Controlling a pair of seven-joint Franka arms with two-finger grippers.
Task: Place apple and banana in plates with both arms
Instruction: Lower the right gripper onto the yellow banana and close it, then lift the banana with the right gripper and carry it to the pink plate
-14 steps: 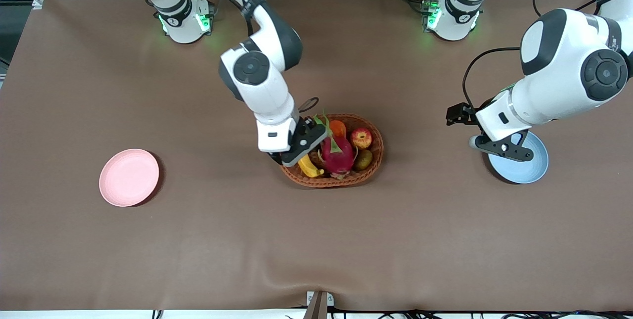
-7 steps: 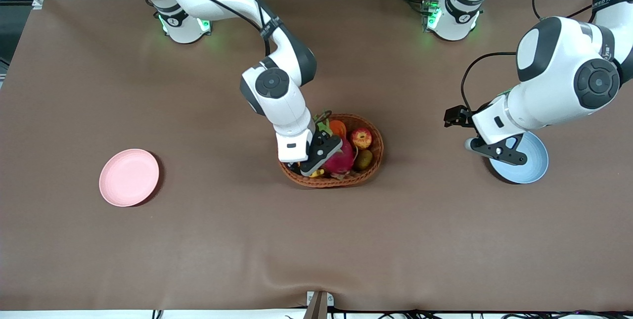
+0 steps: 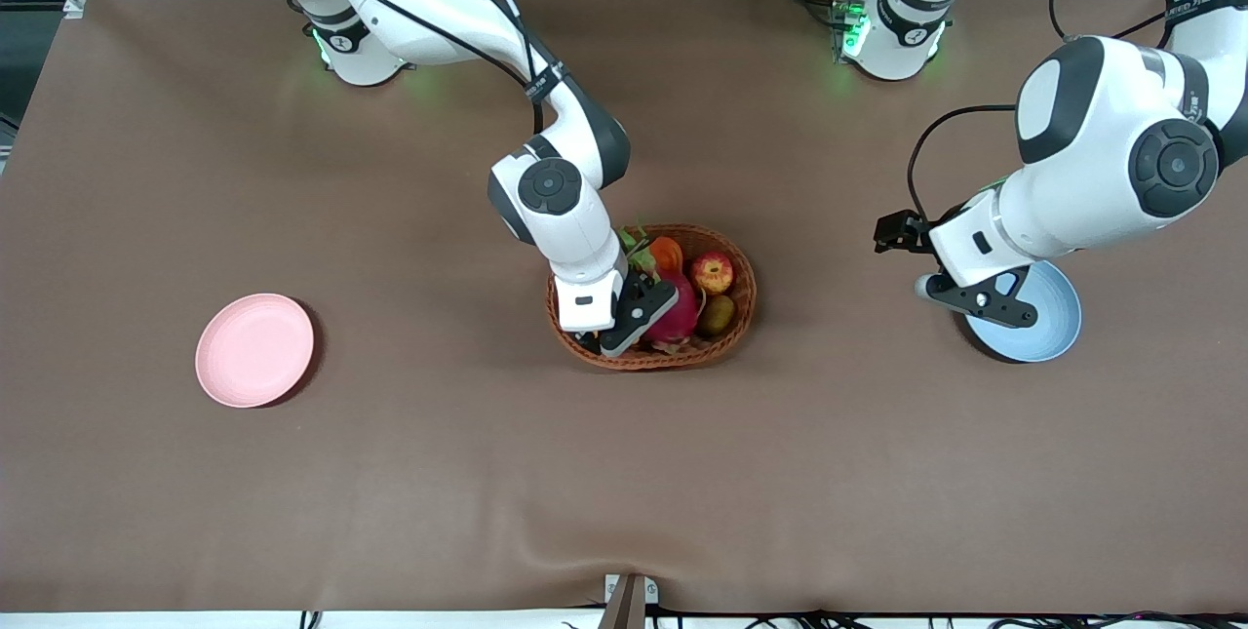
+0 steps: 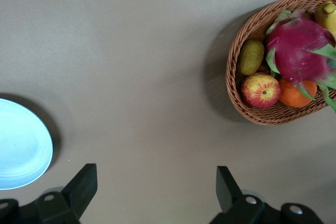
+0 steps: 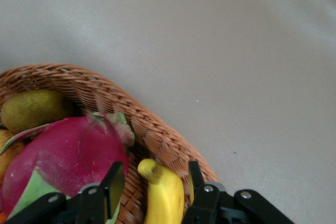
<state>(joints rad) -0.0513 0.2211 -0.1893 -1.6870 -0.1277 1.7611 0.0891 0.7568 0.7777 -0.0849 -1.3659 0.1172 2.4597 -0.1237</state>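
While we look down from the front camera, we see the wicker basket (image 3: 651, 297) in the middle of the brown table (image 3: 624, 473). Our right gripper (image 3: 612, 334) is down inside the basket, at the end nearest the right arm. In the right wrist view its fingers (image 5: 113, 182) stand open a little way, one on each side of the banana (image 5: 164, 195) — they are close to it, but we cannot tell if they touch. Only the banana's tip and upper part show, lying just inside the basket rim beside the big pink dragon fruit (image 5: 63, 158).

The apple (image 3: 713, 272) sits in the basket too, at about 2 o'clock from the basket's middle in the front view. The orange (image 3: 666, 253) is at about 12 o'clock beside it, and the brown kiwi (image 3: 719, 314) is at about 4 o'clock, nearer the front camera than the apple.

Our left gripper (image 3: 975, 293) hangs in the air over the edge of the light blue plate (image 3: 1048, 322) at the left arm's end of the table — this arm waits. In the left wrist view its fingers (image 4: 84, 184) are spread wide with nothing between them.

The pale pink plate (image 3: 254, 350) lies at the right arm's end of the table, at about 9 o'clock from the basket and well apart from it.
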